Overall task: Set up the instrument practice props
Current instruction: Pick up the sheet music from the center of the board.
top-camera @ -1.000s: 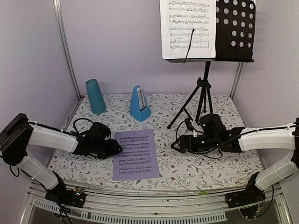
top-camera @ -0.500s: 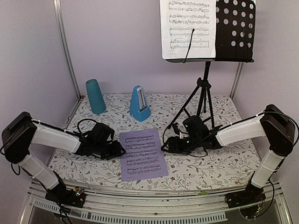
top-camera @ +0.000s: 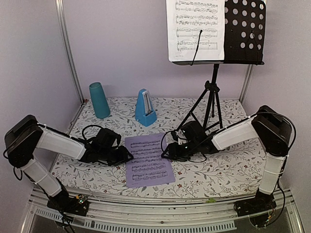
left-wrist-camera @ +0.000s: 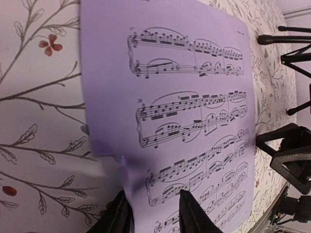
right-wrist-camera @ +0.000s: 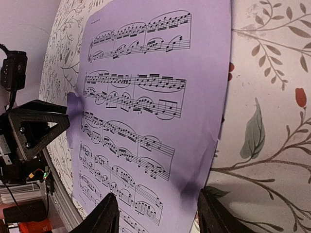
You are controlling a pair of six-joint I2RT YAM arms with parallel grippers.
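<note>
The lavender page (top-camera: 148,162) lies flat on the floral table between my two grippers. My left gripper (top-camera: 127,156) is at its left edge. In the left wrist view the left gripper (left-wrist-camera: 153,213) straddles that edge of the lavender page (left-wrist-camera: 184,97), jaws apart, and the paper is buckled there. My right gripper (top-camera: 164,151) is at the right edge; in its wrist view the right gripper (right-wrist-camera: 158,213) stands wide over the lavender page (right-wrist-camera: 146,97). The white page (top-camera: 195,29) rests on the black music stand (top-camera: 243,31). The blue metronome (top-camera: 145,108) stands behind.
A tall teal cup (top-camera: 99,100) stands at the back left by the wall. The stand's tripod legs (top-camera: 211,104) spread just behind my right arm. Grey posts and lavender walls close the table's sides; a metal rail runs along its near edge.
My right arm swung left to the lavender page's right edge. My left gripper pushed right, and the page slid and turned slightly. Both grippers' jaws narrowed.
</note>
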